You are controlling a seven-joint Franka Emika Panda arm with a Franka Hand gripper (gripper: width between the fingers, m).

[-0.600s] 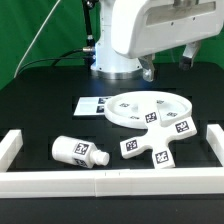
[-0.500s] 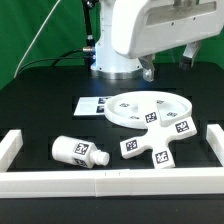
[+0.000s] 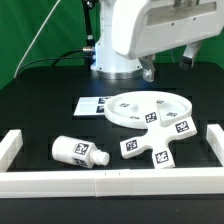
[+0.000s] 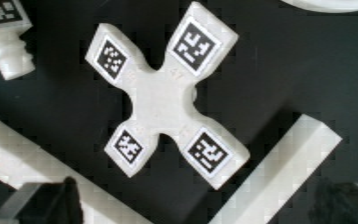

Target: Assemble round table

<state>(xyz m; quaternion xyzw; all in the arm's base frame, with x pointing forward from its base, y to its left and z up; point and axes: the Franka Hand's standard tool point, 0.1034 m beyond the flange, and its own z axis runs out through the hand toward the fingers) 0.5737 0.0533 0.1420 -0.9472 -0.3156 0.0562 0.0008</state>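
Note:
The round disc [image 3: 148, 106] with its central hub lies flat on the black table at the exterior view's right of centre. The cross-shaped base [image 3: 152, 146] lies flat in front of it, one arm by the disc's rim. The short cylindrical leg [image 3: 80, 151] lies on its side to the exterior view's left. In the wrist view the cross base [image 4: 158, 95] fills the middle, far below my gripper [image 4: 197, 210]. The dark fingertips [image 4: 51, 203] stand wide apart with nothing between them. The leg's end [image 4: 2, 50] and the disc's edge [image 4: 336, 5] show at the borders.
The long white rail frame [image 3: 110, 181] runs along the table's front, with side rails at both ends [image 3: 10, 148]; it also shows in the wrist view [image 4: 291, 165]. The marker board [image 3: 92, 106] lies left of the disc in the exterior view. The arm's white body [image 3: 160, 25] fills the exterior view's top.

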